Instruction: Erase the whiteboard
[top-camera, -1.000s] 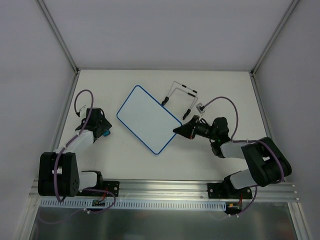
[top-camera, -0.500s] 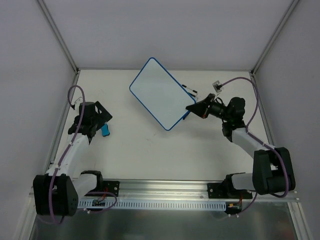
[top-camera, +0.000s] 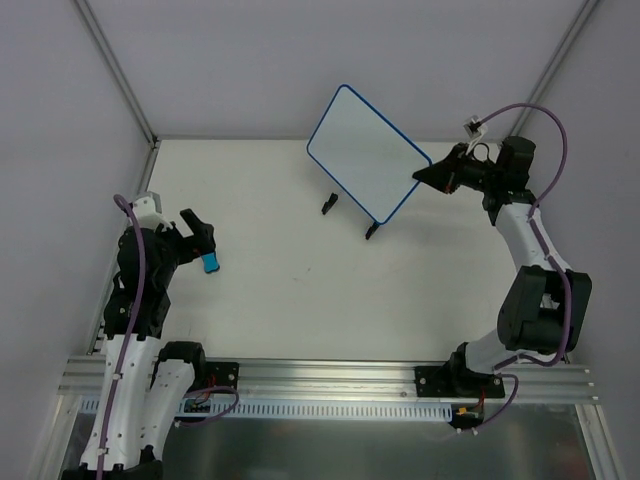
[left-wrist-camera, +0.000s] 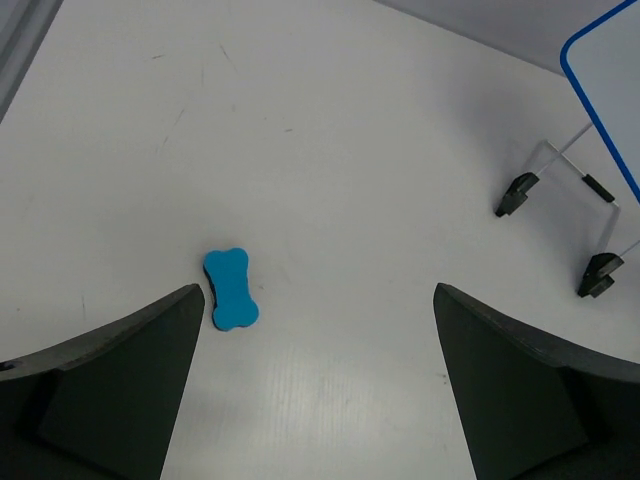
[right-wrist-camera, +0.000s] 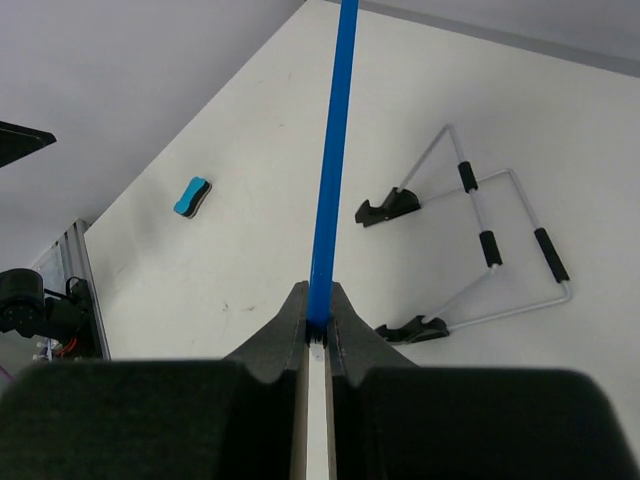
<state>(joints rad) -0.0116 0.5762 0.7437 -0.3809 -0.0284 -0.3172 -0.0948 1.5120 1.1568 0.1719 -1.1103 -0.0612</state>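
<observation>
The blue-framed whiteboard (top-camera: 367, 153) is held up in the air at the back right, its face blank. My right gripper (top-camera: 425, 175) is shut on its right edge; in the right wrist view the blue frame (right-wrist-camera: 332, 160) runs up from between the jaws of that gripper (right-wrist-camera: 319, 325). The blue bone-shaped eraser (top-camera: 210, 263) lies on the table at the left; it shows in the left wrist view (left-wrist-camera: 231, 290) and the right wrist view (right-wrist-camera: 191, 197). My left gripper (top-camera: 197, 232) is open and empty above the eraser, jaws wide apart (left-wrist-camera: 315, 330).
The wire easel stand (top-camera: 349, 214) with black feet lies on the table under the raised board; it also shows in the left wrist view (left-wrist-camera: 565, 215) and the right wrist view (right-wrist-camera: 470, 245). Grey enclosure walls and metal posts surround the table.
The right arm has lifted the whiteboard off the table, up and to the back right. The left gripper has risen and pulled back from the eraser, which stays on the table.
</observation>
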